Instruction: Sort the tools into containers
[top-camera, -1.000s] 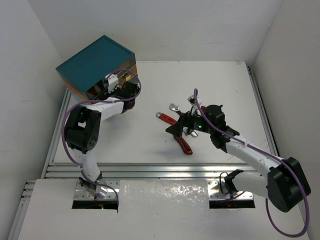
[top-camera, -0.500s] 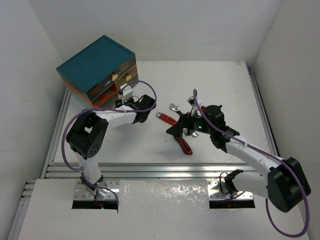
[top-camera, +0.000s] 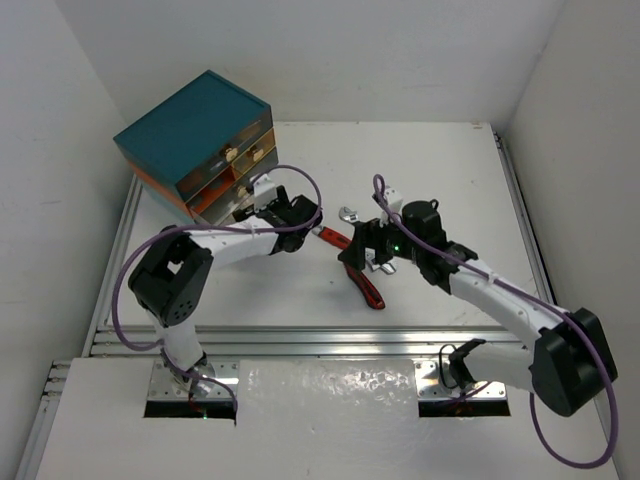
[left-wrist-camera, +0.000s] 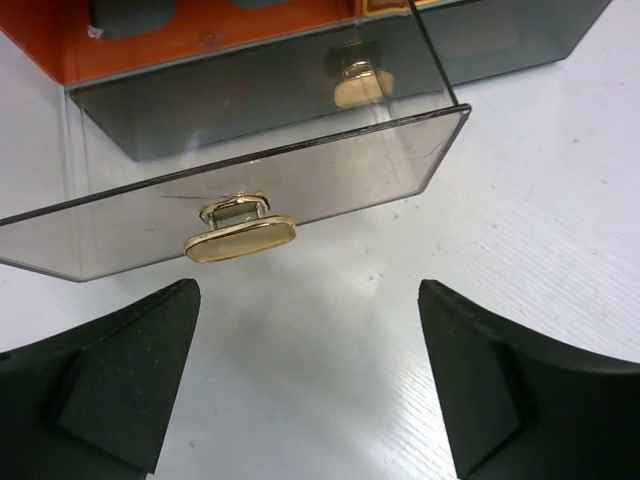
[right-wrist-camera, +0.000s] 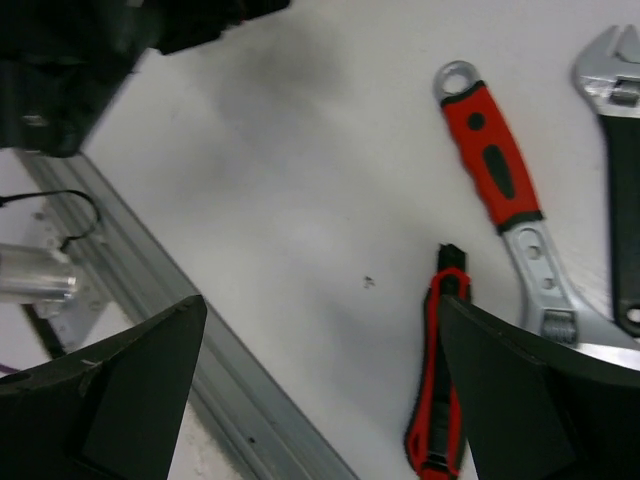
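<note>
Currently: white tabletop (top-camera: 450, 180), teal-topped cabinet (top-camera: 190, 125) at its far-left corner. A bottom-row drawer (left-wrist-camera: 300, 190) is pulled out, with its tan knob (left-wrist-camera: 240, 240) facing the left pincer (left-wrist-camera: 310, 370). That pincer is spread wide, just short of the knob, gripping nothing. Right pincer (right-wrist-camera: 320, 380) is also spread and empty, hovering mid-tabletop over the red-handled adjustable wrench (right-wrist-camera: 497, 175), black-handled adjustable wrench (right-wrist-camera: 625, 200) beside it, red-and-black cutters (right-wrist-camera: 440, 380) nearest.

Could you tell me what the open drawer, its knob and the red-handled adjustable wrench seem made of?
Drawer: smoky, see-through plastic, probably.
Knob: glossy gold, metal or plated plastic.
Red-handled adjustable wrench: silvery bare metal shaft, matte rubbery-looking grip.
</note>
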